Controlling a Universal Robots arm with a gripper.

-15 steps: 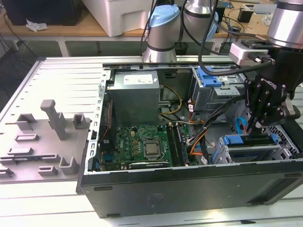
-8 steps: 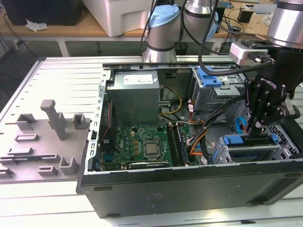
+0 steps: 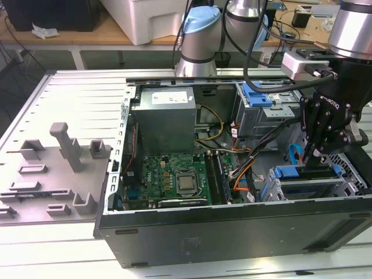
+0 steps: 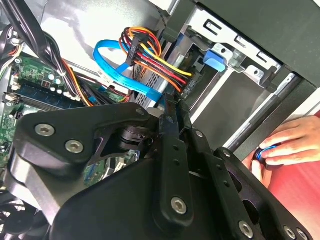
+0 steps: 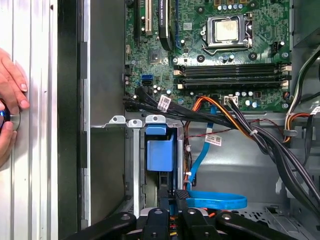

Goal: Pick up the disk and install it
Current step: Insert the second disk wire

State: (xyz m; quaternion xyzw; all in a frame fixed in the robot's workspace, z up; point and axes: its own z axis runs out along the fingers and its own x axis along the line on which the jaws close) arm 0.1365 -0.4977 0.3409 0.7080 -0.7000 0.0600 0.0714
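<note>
Fingers pressed together, gripper low over blue-framed silver metal disk seated in drive cage by grey computer case front. Disk likely heavy, rigid, shock-sensitive; grip blue plastic frame edges.

Open computer case lying on a slatted metal table; green motherboard showing inside, grey power supply box sitting beyond it, blue flat cable curling across the floor; grey fixture plate resting just beside the case.
</note>
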